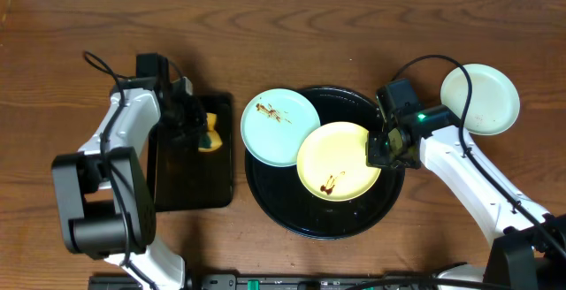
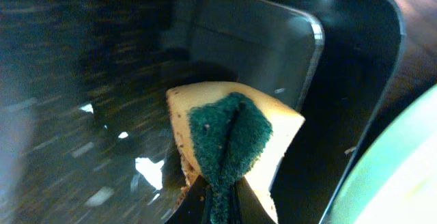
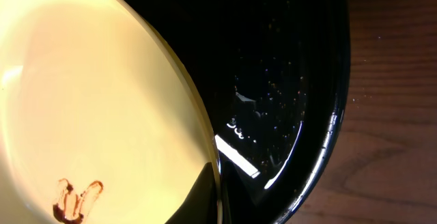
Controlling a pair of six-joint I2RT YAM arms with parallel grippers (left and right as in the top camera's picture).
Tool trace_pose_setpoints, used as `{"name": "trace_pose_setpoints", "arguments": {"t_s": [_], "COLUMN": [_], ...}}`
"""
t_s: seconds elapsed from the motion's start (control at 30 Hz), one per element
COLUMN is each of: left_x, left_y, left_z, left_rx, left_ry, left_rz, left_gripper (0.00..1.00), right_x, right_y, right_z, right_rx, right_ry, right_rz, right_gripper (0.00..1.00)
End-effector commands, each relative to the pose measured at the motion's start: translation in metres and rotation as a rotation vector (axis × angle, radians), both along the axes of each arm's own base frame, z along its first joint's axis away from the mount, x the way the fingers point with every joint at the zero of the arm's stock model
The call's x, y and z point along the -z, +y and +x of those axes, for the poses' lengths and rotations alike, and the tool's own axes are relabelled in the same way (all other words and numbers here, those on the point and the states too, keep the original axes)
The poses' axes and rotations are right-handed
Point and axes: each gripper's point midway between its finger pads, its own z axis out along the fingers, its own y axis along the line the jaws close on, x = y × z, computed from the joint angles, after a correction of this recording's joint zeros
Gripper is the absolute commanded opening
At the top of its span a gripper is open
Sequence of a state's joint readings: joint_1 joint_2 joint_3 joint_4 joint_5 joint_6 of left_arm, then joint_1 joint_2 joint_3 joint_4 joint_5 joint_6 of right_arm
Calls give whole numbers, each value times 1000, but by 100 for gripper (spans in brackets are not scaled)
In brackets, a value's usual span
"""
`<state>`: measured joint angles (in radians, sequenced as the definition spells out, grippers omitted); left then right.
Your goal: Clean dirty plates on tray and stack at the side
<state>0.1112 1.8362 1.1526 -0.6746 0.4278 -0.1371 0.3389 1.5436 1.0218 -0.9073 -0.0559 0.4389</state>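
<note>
Yellow plate [image 1: 332, 157] rim pinched in right end effector [image 1: 377, 151].

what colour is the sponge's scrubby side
Dark green, on a yellow sponge; clearest in the left wrist view.

Bare table [image 1: 53, 60] lies open along the far edge and at far left, and a narrow strip of it runs free between the rectangular tray [image 1: 190, 184] and the round tray [image 1: 265, 203]. On the round tray, the mint plate [image 1: 280, 127] overhanging the far-left rim and the yellow plate [image 1: 339, 160] overlapping it leave a near crescent and a far patch of black floor, and the right hand [image 1: 387, 146] is clamped on the yellow plate's right rim. The left hand [image 1: 200, 129] and its pinched sponge [image 1: 211, 138] crowd the rectangular tray's far right corner; a third plate [image 1: 480, 98] takes the table at far right.
</note>
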Motion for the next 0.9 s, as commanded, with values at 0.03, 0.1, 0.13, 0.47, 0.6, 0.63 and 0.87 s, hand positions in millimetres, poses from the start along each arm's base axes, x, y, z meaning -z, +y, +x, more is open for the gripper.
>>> {"name": "trace_pose_setpoints", "arguments": {"t_s": [0.03,0.1,0.13,0.47,0.6,0.63,0.87], "left_x": [0,5,7,10,9,11,38], "left_y": [-29,-30,-29,-30,-31,-29,25], "left_z": [-4,-9,-10,-14,-13,-12,-17], "left_rx": [78,76,75,121,172,174,8], "left_ry": [-51,-48,-43,-59,-90,-92,20], "left_rz": [-220,-226,-224,-218,-214,-204,117], "left_gripper": [7,7,8,7,8,7,7], "right_x": [-1,-1,-1,-43,-63,-63,-48], "right_y": [4,3,1,-28,-46,-51,-58], "right_z": [-2,-3,-3,-1,-13,-19,-35], "right_rx": [-13,-12,-6,78,129,141,142], "right_ry": [0,3,3,-93,-100,-80,-11], "right_rz": [16,11,1,-23,-22,-30,-41], "right_gripper": [2,2,2,2,2,2,2]}}
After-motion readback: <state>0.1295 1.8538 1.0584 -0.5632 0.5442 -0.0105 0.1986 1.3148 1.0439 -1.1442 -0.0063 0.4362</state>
